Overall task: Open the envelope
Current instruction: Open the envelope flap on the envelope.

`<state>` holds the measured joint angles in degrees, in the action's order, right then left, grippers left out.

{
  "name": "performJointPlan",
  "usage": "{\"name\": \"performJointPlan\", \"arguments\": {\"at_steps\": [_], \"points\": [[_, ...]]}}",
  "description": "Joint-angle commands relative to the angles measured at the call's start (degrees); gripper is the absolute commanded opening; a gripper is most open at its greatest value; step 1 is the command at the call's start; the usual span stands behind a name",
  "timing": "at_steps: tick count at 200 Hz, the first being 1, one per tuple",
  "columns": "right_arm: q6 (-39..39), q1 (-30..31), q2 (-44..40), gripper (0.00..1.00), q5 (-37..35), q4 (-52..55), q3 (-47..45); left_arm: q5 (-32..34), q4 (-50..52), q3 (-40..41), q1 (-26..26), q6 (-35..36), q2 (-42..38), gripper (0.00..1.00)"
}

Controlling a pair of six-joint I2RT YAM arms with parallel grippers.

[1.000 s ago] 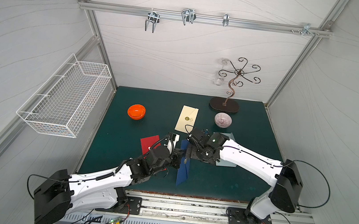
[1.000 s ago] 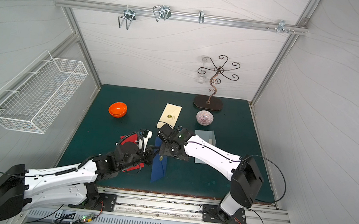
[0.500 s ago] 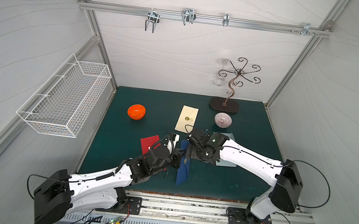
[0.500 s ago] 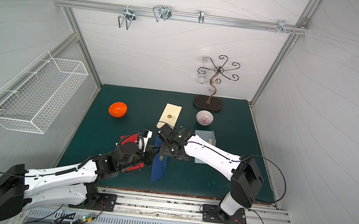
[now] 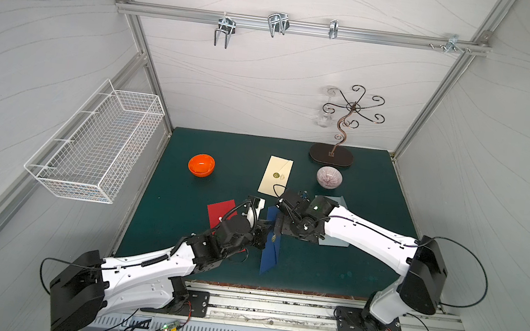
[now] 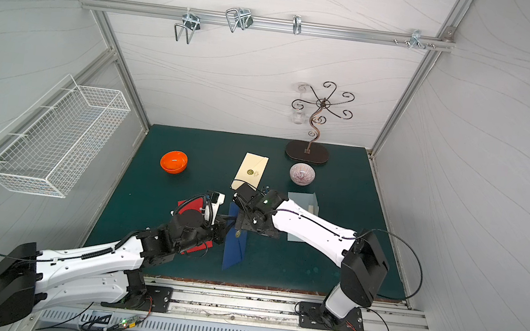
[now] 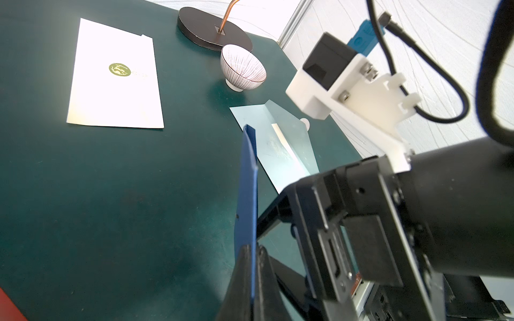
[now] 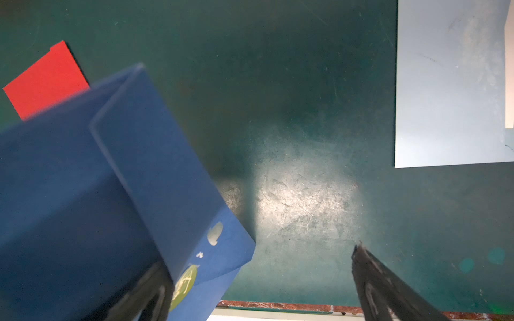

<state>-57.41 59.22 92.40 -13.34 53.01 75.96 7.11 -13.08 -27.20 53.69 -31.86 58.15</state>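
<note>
- Blue envelope (image 5: pixel 271 242) stood on edge, upright, near middle of tabletop (image 5: pixel 364 271) toward front edge, between both arms.
- Left gripper (image 7: pixel 254 250) was clamped on blue envelope's edge, jaws closed flat against paper.
- Right gripper (image 8: pixel 258 258) had jaws spread wide. One finger (image 8: pixel 155 283) sat at envelope face beside gold seal (image 8: pixel 185 283); the other finger was clear over bare mat.
- Whether flap had lifted: could not tell.
- Red envelope (image 5: pixel 220 210) lay flat under left arm.
- Cream envelope (image 5: pixel 275 176) lay toward rear, pale blue envelope (image 6: pixel 302 202) under right arm.
</note>
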Motion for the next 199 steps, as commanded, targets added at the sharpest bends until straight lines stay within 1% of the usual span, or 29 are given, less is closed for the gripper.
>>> {"name": "performJointPlan", "arguments": {"at_steps": [1,199], "points": [[-0.24,-0.25,-1.04,0.99,-1.16,2.6,-0.33,0.27,-3.88,-1.19,0.34,0.64,-0.93,0.0],[-0.24,-0.25,-1.37,0.99,-2.05,3.6,-0.4,0.26,-3.62,-1.3,0.27,0.7,-0.89,0.0]]}}
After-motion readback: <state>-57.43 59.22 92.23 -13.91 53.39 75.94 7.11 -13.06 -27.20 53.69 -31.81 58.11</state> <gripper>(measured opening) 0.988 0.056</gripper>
